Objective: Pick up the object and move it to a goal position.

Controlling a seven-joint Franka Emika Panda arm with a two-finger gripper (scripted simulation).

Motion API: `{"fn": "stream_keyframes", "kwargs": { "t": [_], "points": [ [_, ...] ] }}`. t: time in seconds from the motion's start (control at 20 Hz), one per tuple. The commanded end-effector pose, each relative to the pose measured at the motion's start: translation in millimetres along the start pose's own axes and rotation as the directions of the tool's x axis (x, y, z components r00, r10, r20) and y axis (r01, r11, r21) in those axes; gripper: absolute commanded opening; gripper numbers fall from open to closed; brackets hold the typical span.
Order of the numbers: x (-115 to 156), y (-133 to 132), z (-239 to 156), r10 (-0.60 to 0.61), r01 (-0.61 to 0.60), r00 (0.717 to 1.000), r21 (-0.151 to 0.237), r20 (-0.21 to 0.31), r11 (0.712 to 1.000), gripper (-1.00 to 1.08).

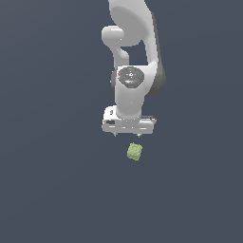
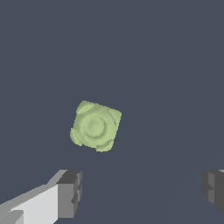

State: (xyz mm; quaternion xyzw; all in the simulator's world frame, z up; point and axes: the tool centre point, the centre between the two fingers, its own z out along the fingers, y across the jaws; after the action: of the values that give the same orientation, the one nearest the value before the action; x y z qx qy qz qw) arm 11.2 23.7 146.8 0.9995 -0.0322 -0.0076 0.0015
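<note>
Hand (image 1: 128, 135) spread wide, holding nothing | object (image 1: 135, 152) lies apart from it, not between the fingers (image 2: 69, 192)

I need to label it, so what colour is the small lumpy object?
Pale yellowish-green object, clearest in the wrist view.

White arm upright, claw (image 1: 128, 135) spread, downward

Exterior frontal, distant; wrist downward, close
</note>
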Motion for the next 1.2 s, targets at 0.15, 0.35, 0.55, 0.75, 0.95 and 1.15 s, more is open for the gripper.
{"fn": "stream_keyframes", "kwargs": {
  "t": [0.15, 0.35, 0.55, 0.75, 0.95, 1.15],
  "points": [
    [9, -13, 17, 0.092, -0.092, 0.996, 0.003, -0.004, 0.996, 1.00],
    [16, -25, 32, 0.170, -0.170, 0.985, 0.005, -0.008, 0.985, 1.00],
    [20, -33, 43, 0.229, -0.229, 0.973, 0.006, -0.010, 0.973, 1.00],
    [23, -39, 51, 0.269, -0.269, 0.963, 0.007, -0.012, 0.963, 1.00],
    [25, -43, 56, 0.291, -0.291, 0.957, 0.008, -0.013, 0.957, 1.00],
    [25, -43, 56, 0.292, -0.292, 0.956, 0.007, -0.013, 0.956, 1.00]
  ]
}}
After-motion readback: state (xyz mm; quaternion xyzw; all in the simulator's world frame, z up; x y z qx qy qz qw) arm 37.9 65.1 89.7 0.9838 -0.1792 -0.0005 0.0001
